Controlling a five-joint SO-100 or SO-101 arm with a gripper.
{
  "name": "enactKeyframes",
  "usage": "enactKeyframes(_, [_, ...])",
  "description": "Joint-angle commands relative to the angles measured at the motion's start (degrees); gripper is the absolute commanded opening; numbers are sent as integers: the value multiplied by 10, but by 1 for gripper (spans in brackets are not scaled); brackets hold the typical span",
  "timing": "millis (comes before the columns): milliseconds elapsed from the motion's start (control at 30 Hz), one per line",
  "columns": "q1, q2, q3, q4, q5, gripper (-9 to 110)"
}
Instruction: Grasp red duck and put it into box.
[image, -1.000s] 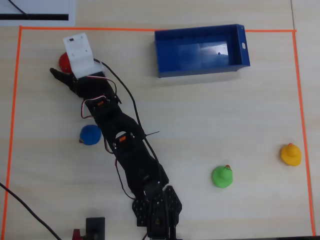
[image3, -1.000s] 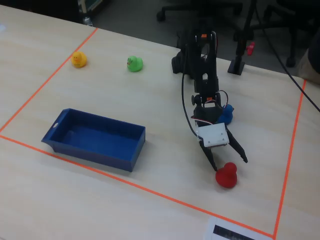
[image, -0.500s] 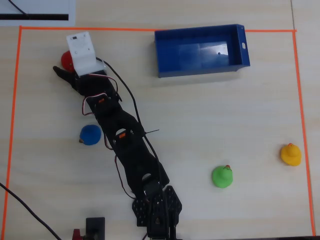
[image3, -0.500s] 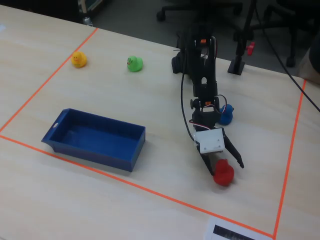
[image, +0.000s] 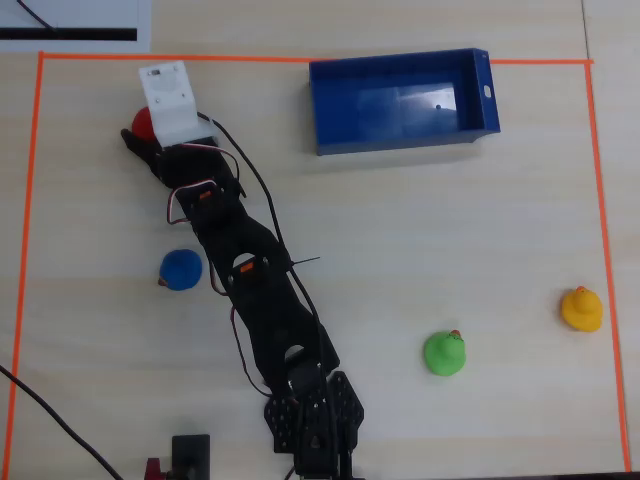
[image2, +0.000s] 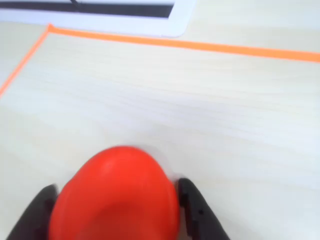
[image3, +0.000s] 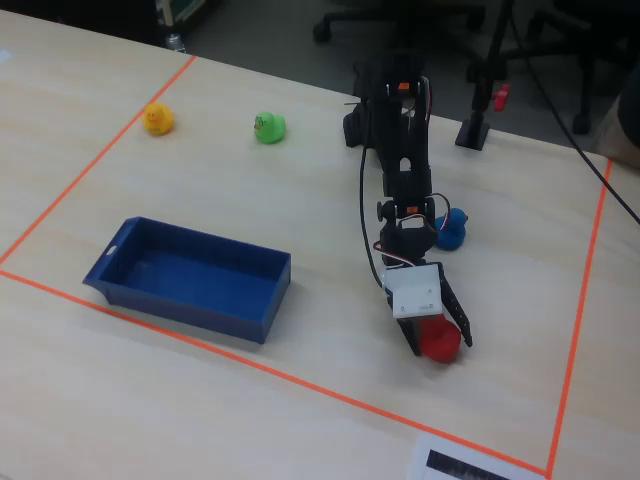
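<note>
The red duck (image: 141, 122) sits on the table near the top left corner of the taped area in the overhead view. It fills the bottom of the wrist view (image2: 117, 195) and shows in the fixed view (image3: 441, 343). My gripper (image: 145, 126) is around it, with one black finger on each side not yet closed on the duck (image2: 116, 189), (image3: 437, 340). The white camera mount hides most of the jaws from above. The dark blue box (image: 400, 140) stands empty to the right in the overhead view, well apart from the duck, and also shows in the fixed view (image3: 190, 305).
A blue duck (image: 181, 269) lies left of the arm. A green duck (image: 444, 353) and a yellow duck (image: 581, 308) lie at lower right. Orange tape (image: 300, 59) borders the work area. A white sheet (image2: 125, 15) lies beyond it.
</note>
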Motion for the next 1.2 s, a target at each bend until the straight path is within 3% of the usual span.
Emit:
enactKeyframes(0, [9,11,-27,5,-10,6])
enactKeyframes(100, [13,17,-31,5,-11,0])
enactKeyframes(433, [68,128,-14,81,-8,0])
enactKeyframes(767, [288,355,-149,475,-21,0])
enactKeyframes(967, [388,340,-153,486,-46,0])
enactKeyframes(1167, [408,279,-159,464,-47,0])
